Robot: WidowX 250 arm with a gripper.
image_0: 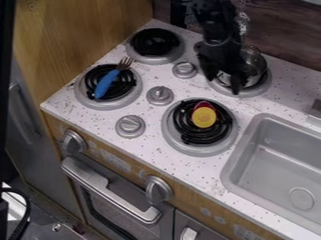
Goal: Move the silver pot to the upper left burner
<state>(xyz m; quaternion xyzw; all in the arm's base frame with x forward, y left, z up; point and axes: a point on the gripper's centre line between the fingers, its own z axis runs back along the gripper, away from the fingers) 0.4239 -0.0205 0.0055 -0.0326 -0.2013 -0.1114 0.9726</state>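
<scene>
The black gripper (224, 84) hangs over the back right burner (264, 87), its fingers apart and pointing down. The silver pot (254, 67) sits on that burner, partly behind the gripper. The fingers are at the pot's left side, and part of its metal wall shows between them; whether they touch it I cannot tell. At the back left of the stove, the upper left burner (154, 43) has a black coil with nothing on it.
A blue-handled fork (106, 84) lies across the front left burner. On the front right burner rests a yellow and red toy (203, 116). Grey knobs (184, 70) stand between the burners. The sink (276, 164) is at the right, and a wooden panel (81, 37) borders the stove's left.
</scene>
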